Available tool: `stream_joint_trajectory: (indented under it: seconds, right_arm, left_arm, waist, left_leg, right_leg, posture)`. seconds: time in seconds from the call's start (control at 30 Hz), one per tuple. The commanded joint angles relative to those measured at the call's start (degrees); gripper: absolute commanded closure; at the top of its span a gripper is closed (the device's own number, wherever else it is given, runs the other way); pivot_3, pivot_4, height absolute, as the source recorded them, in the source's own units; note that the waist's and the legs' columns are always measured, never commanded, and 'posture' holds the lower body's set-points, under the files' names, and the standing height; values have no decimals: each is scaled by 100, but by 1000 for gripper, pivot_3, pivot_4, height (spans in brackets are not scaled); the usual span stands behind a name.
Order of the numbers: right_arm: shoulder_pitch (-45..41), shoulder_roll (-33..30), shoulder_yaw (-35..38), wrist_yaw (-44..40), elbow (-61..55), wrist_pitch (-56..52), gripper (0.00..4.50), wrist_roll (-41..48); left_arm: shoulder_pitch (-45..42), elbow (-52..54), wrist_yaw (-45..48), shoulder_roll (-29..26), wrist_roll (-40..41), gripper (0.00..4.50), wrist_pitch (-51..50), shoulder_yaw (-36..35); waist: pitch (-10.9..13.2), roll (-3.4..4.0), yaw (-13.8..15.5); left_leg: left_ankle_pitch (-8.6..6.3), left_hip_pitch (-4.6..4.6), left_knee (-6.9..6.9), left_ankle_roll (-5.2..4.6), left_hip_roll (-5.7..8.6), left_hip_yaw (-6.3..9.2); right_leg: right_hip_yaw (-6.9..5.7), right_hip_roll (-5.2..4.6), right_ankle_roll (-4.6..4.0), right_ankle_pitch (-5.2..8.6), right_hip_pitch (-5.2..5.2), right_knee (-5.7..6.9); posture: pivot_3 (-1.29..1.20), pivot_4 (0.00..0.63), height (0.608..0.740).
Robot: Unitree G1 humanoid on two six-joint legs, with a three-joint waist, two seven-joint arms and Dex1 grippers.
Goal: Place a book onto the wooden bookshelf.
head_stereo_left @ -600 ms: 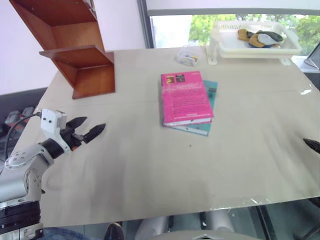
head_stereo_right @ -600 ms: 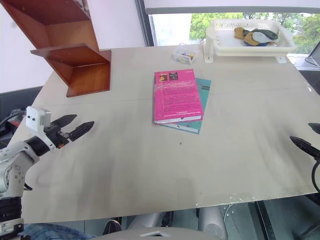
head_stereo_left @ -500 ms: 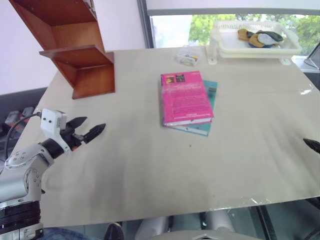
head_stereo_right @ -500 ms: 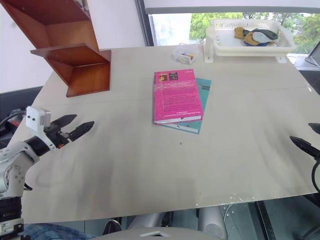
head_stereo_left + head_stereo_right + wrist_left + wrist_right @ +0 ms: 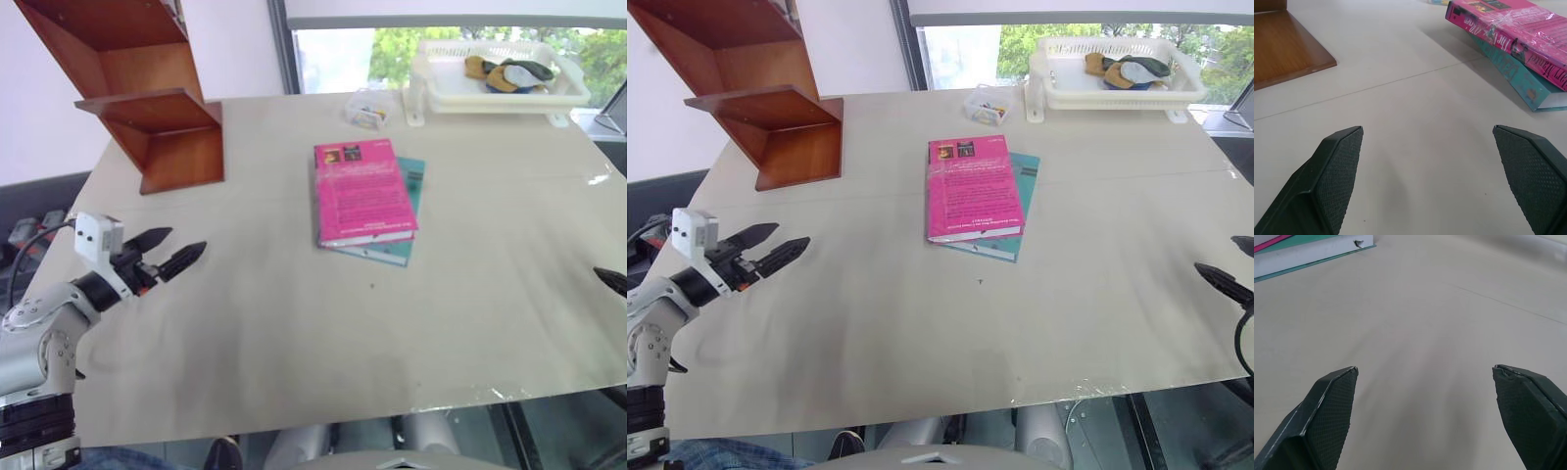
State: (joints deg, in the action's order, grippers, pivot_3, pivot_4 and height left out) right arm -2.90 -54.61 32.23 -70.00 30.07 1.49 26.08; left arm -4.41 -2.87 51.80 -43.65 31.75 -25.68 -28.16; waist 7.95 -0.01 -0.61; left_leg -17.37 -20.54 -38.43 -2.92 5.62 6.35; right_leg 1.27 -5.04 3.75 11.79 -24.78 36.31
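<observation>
Pink book (image 5: 364, 191) lies mid-frame on a teal book (image 5: 408, 211); bookshelf (image 5: 137, 88) upper left; left gripper (image 5: 172, 251) spread, lower left.

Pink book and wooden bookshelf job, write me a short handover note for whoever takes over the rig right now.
Left gripper: open, empty, above the table's left edge, pointing toward the books.
Right gripper: open, empty, at the table's right edge.
Pink book: lying flat mid-table on top of a teal book, untouched.
Wooden bookshelf: far left corner of the table; the shelves in view hold no book.
Also there: a white basket tray and a small clear container at the far edge.
Done: nothing yet.
Left: grasp the pink book, carry it left, set it on a shelf.
</observation>
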Motion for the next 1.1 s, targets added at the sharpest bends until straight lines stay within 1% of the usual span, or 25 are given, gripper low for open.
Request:
stream_joint_trajectory:
  seconds: [0.03,0.27,0.37,0.47,0.6,0.63,0.73,0.87,0.97,1.1]
  right_arm:
    - [-92,-25,26,59,-63,110,0,-2]
    - [-188,-2,-53,111,-145,89,0,-35]
    - [-445,36,-293,399,-214,52,0,-234]
    - [-860,183,-689,742,-381,-53,0,-453]
    - [-1936,731,-1337,1474,-369,-311,0,-789]
    - [-2191,882,-1427,1622,-285,-401,0,-828]
    - [-3222,1571,-1820,2324,281,-537,0,-1098]
    - [-4429,2354,-2031,3160,1316,-995,0,-1272]
    - [-5231,2736,-1922,3322,2418,-1313,0,-1169]
    - [-5894,3067,-1588,3328,3439,-1352,0,-898]
  left_arm:
    - [-75,37,61,-158,39,24,148,-153]
    - [-66,40,118,-160,10,24,225,-114]
    - [-11,138,291,-209,77,24,214,-92]
    - [88,393,634,-336,201,24,234,-114]
    - [125,761,1235,-770,448,24,29,-160]
    - [140,865,1348,-886,510,24,-43,-172]
    - [177,1193,1650,-1231,659,24,-143,-282]
    - [19,1347,1621,-1303,811,24,-185,-372]
    - [-2,1434,1604,-1308,819,24,-168,-366]
    - [75,1564,1650,-1338,848,24,-140,-517]
  waist:
    - [0,0,0]
    - [0,0,0]
    - [0,0,-14]
    - [1,2,-26]
    - [10,-8,-91]
    - [14,0,-85]
    - [20,8,-83]
    - [23,10,-68]
    - [25,10,-83]
    - [26,11,-119]
  left_leg:
    - [0,0,0,0,0,0]
    - [0,0,2,0,0,0]
    - [0,0,2,0,0,0]
    - [0,1,2,0,-1,-2]
    - [1,0,1,1,-5,-3]
    - [1,1,1,2,-6,-5]
    - [1,-2,5,2,-5,-1]
    - [1,-17,12,2,-4,5]
    - [2,-38,15,3,-2,4]
    - [2,-56,26,3,1,28]
  right_leg:
    - [0,0,0,0,0,0]
    - [0,0,0,0,0,-1]
    - [0,0,0,0,0,-2]
    - [1,2,0,0,-1,0]
    - [3,3,0,-1,-2,0]
    - [3,4,-1,-1,-2,2]
    - [1,4,-2,0,-6,-1]
    - [-5,4,-3,0,-18,-12]
    - [-6,4,-3,0,-40,-13]
    - [-29,4,-3,-1,-41,-39]
  posture:
    - [0,150,740]
    - [0,150,740]
    - [0,150,740]
    - [0,150,740]
    - [0,150,740]
    - [0,150,740]
    - [0,150,740]
    - [0,150,740]
    - [0,150,740]
    - [0,150,740]
